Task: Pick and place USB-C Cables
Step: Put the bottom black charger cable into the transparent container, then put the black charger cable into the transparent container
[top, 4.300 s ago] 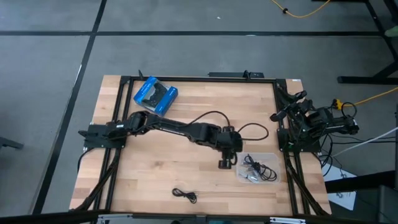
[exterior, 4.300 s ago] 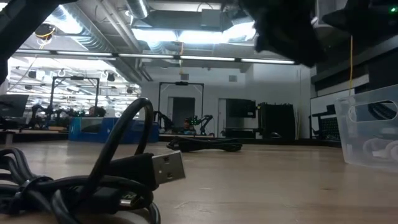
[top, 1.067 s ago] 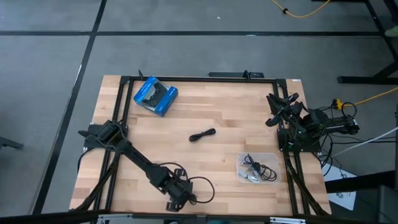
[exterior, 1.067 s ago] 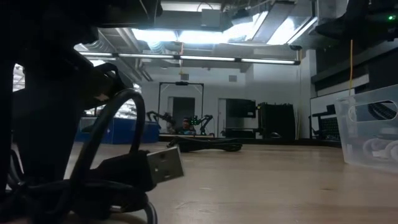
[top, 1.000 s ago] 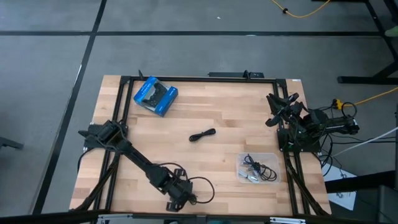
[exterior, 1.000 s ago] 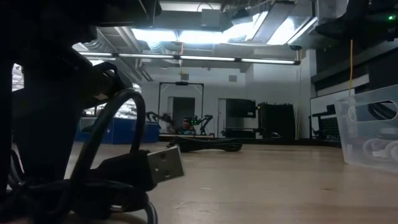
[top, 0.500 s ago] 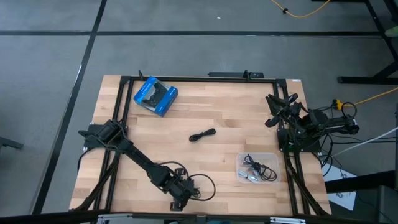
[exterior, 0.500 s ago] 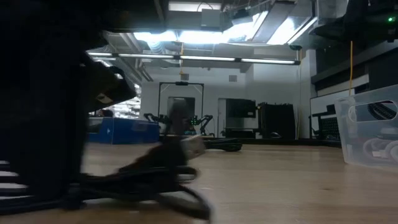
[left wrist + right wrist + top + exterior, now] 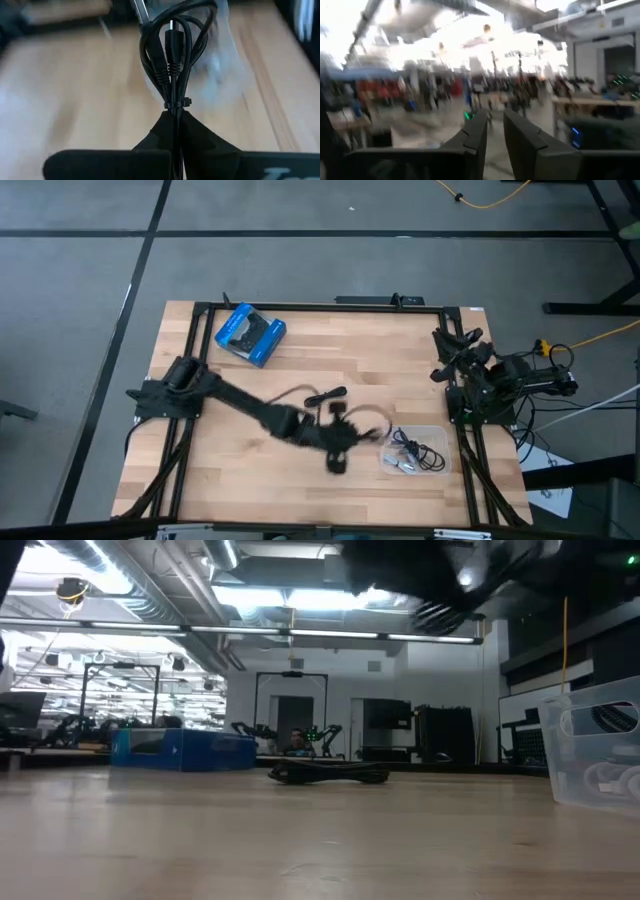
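My left gripper (image 9: 348, 432) hangs above the middle of the table, just left of the clear tray (image 9: 436, 436), shut on a bundled black USB-C cable (image 9: 172, 55). The cable's loop (image 9: 372, 424) sticks out toward the tray. The tray holds several more cables (image 9: 412, 450). Another black cable (image 9: 325, 396) lies flat on the wood farther back, also seen in the low view (image 9: 330, 773). My right gripper (image 9: 495, 131) waits at the table's right edge, open by a narrow gap, with nothing in it. My left gripper pinches the cable bundle between its two fingers just behind the small tie (image 9: 177, 103) that binds it. The strands run along the fingers, and the loops and plugs (image 9: 170, 40) stick out beyond the fingertips. The bundle is lifted clear of the table.
A blue-and-black package (image 9: 250, 333) lies at the far left of the table, also in the low view (image 9: 180, 750). The tray's clear wall (image 9: 595, 755) stands at the right. Bare wood (image 9: 260, 480) lies along the near edge.
My left gripper has shut on the cable bundle at the table's near edge. It has then risen and swung toward the far right, up to the tray. The bundle has left the table and gone with it.
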You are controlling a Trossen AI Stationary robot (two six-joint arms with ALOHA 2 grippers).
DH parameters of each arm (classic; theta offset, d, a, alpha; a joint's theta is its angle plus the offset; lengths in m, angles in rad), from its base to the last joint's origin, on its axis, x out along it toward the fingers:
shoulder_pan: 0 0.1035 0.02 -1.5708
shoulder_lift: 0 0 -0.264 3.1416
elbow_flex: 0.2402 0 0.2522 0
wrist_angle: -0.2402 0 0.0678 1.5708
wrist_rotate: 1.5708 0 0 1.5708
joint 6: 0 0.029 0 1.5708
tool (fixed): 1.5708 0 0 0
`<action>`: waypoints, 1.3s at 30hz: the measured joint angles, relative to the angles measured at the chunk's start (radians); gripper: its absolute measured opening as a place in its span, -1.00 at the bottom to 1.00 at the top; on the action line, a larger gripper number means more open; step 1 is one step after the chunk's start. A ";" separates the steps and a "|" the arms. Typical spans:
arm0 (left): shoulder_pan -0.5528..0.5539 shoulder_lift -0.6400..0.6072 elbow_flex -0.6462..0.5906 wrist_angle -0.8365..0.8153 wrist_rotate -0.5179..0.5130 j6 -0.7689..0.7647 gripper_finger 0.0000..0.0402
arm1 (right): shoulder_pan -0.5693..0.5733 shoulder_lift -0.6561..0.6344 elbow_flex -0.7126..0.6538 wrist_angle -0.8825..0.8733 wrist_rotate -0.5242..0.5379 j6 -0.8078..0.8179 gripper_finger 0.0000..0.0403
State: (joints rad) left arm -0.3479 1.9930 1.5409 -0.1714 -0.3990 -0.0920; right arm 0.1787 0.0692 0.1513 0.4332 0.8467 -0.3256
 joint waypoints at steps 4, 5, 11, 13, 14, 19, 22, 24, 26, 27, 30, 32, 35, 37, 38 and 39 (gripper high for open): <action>0.083 0.028 0.001 0.279 0.094 0.105 -0.98 | 0.000 0.000 0.000 0.171 -0.134 -0.071 -0.66; 0.101 0.033 0.001 0.330 0.125 0.128 -0.98 | 0.000 0.000 0.000 0.202 -0.166 -0.076 -0.66; 0.147 0.108 0.022 0.510 0.248 0.181 -0.98 | 0.000 0.000 0.000 0.254 -0.213 -0.076 -0.66; 0.148 0.160 0.088 0.497 0.285 0.182 -0.98 | 0.000 0.000 0.000 0.252 -0.214 -0.076 -0.66; 0.147 0.187 0.130 0.483 0.301 0.186 -0.98 | 0.000 0.000 0.000 0.250 -0.215 -0.074 -0.66; 0.146 0.333 0.374 0.332 0.389 0.226 -0.98 | 0.000 0.000 0.000 0.242 -0.214 -0.072 -0.66; 0.147 0.382 0.480 0.213 0.410 0.226 -0.98 | 0.000 0.000 0.000 0.242 -0.213 -0.072 -0.66; 0.145 0.399 0.515 0.166 0.411 0.226 -0.98 | 0.000 0.000 0.000 0.242 -0.213 -0.072 -0.66; 0.140 0.409 0.522 0.156 0.411 0.226 -0.95 | 0.000 0.000 0.000 0.239 -0.213 -0.072 -0.66; 0.138 0.415 0.522 0.157 0.411 0.226 -0.91 | 0.000 0.000 0.000 0.236 -0.213 -0.072 -0.66; 0.135 0.426 0.521 0.148 0.409 0.220 -0.79 | 0.000 0.000 0.000 0.225 -0.213 -0.072 -0.66; 0.134 0.427 0.521 0.152 0.401 0.182 -0.71 | 0.000 0.000 0.000 0.216 -0.212 -0.072 -0.66; 0.139 0.436 0.523 0.156 0.398 0.124 -0.60 | 0.000 0.000 0.000 0.217 -0.212 -0.072 -0.66; 0.142 0.440 0.521 0.148 0.416 0.102 -0.54 | 0.000 0.000 0.000 0.217 -0.212 -0.072 -0.66; 0.144 0.440 0.521 0.149 0.422 0.097 -0.50 | 0.000 0.000 0.000 0.217 -0.212 -0.072 -0.66; 0.143 0.439 0.521 0.154 0.423 0.096 -0.47 | 0.000 0.000 0.000 0.217 -0.212 -0.072 -0.66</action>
State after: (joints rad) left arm -0.2045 2.4323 2.0619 -0.0174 0.0236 0.0040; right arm 0.1791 0.0692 0.1516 0.6502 0.6342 -0.3981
